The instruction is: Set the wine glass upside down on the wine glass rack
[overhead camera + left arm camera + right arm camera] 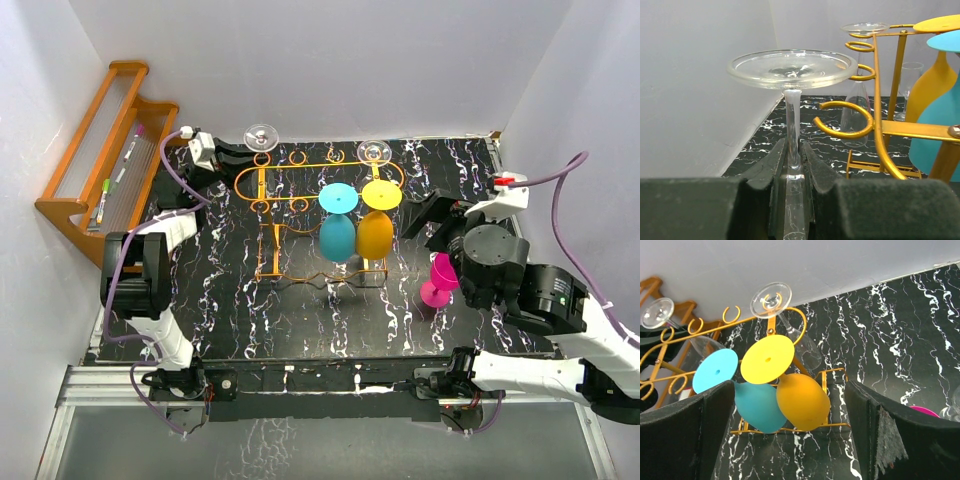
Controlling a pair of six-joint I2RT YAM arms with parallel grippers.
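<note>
A black marble tabletop [400, 310] veined in white is seen between white walls. The clear wine glass [792, 67] is held upside down, foot uppermost, its stem clamped between the pads of the left gripper [794, 165]. It is kept just outside the far left end loop of the orange wire wine glass rack [912, 131]. A cyan glass [337, 235], a yellow glass [375, 233] and a second clear glass [374, 152] are hung inverted there. The right gripper [790, 405] is spread wide, nothing in it, near a magenta glass [440, 280].
</note>
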